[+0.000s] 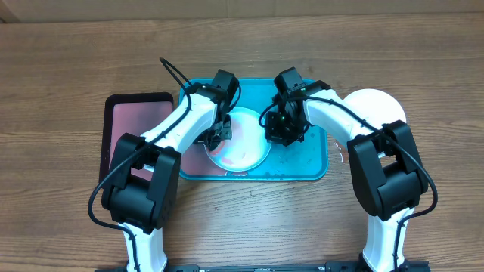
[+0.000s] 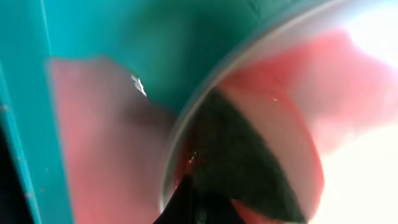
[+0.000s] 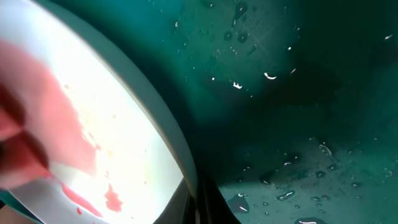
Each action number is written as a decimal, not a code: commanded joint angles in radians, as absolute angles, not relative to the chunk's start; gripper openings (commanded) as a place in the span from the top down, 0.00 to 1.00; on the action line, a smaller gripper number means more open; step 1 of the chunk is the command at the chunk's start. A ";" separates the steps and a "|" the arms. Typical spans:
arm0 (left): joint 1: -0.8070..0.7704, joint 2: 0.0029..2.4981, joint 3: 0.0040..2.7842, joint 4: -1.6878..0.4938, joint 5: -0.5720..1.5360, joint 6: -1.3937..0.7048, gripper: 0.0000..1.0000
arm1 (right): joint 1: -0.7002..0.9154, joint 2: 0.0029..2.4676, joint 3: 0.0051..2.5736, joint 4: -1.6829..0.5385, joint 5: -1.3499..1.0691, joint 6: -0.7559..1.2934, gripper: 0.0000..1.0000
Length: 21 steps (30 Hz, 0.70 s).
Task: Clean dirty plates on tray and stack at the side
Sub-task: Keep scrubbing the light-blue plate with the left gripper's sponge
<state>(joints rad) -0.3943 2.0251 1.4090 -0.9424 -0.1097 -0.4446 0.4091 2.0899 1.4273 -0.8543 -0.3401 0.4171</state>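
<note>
A pale round plate [image 1: 246, 147] with red smears lies in the teal tray [image 1: 310, 162], left of the middle. My left gripper [image 1: 219, 136] is wiping its left part with a sponge and my right gripper [image 1: 276, 132] is shut on its right rim. In the left wrist view the plate [image 2: 360, 162] shows a broad red smear, and its rim runs down beside the dark left gripper [image 2: 199, 208]. In the right wrist view the plate [image 3: 112, 112] carries red streaks, and its edge passes between the fingers of the right gripper [image 3: 202, 202]. The wet tray [image 3: 298, 93] lies beyond.
A second plate [image 1: 374, 106], white, lies on the table right of the tray, partly under my right arm. A black-rimmed tray with a pink inside [image 1: 136, 128] sits left of the teal tray. Water drops dot the teal tray's right half.
</note>
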 commanded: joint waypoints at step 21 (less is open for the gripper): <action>-0.409 2.035 1.389 -0.754 -0.218 -0.459 0.96 | 0.405 2.104 1.401 -0.841 -0.294 0.449 0.96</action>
<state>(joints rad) -0.3946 2.0251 1.3941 -0.7353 0.1158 -0.2897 0.4084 2.0899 1.4246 -0.8417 -0.3450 0.4305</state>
